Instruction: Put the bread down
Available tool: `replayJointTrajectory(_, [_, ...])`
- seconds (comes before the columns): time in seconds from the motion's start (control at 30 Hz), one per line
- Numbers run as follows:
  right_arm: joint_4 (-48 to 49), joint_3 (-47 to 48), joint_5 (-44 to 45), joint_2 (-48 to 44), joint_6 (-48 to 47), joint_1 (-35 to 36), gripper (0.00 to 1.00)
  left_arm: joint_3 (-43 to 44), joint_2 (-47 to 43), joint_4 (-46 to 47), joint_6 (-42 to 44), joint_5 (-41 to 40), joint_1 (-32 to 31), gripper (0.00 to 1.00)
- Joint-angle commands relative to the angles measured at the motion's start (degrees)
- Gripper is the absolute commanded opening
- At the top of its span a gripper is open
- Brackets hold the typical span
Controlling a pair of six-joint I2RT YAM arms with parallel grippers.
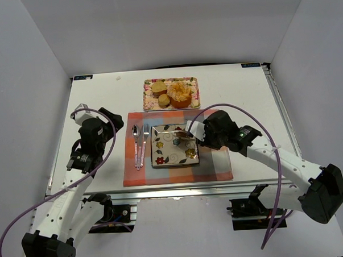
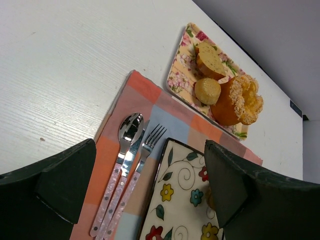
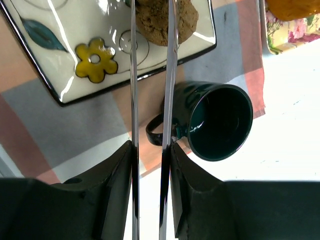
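The bread (image 3: 162, 20), a small brown roll, sits between the tips of metal tongs (image 3: 134, 75) over the far corner of the flowered square plate (image 3: 60, 50). I cannot tell if it rests on the plate. My right gripper (image 3: 150, 150) is shut on the tongs. In the top view the right gripper (image 1: 199, 132) is at the plate's (image 1: 161, 157) right back corner, with the bread (image 1: 185, 136) just left of it. My left gripper (image 2: 150, 185) is open and empty, above the bare table. It shows left of the placemat in the top view (image 1: 111, 120).
A dark green cup (image 3: 220, 120) stands on the checked placemat (image 1: 179, 171) right of the plate, under my right wrist. A spoon, knife and fork (image 1: 140, 142) lie left of the plate. A floral tray (image 1: 150, 101) behind holds pale buns (image 1: 159, 87) and an orange ring cake (image 1: 180, 94).
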Motion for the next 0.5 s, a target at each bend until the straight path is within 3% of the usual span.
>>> replayJointTrajectory(0.0, [2.1,-1.2,2.9,-1.3,-3.1,-0.3,0.18,-0.9,-2.1,0.0,-1.2,-0.2,0.2,0.98])
replayJointTrajectory(0.2, [0.5,-3.4,1.7,-4.2,-4.6,-0.3,0.43,-1.0,-2.3,-0.1,-1.4,-0.1,0.2,0.98])
replayJointTrajectory(0.47, [-0.3,-4.4,-0.6,-7.8,-5.5,-0.3,0.56,-0.6,-1.4,0.4,-1.4,0.2,0.2,0.98])
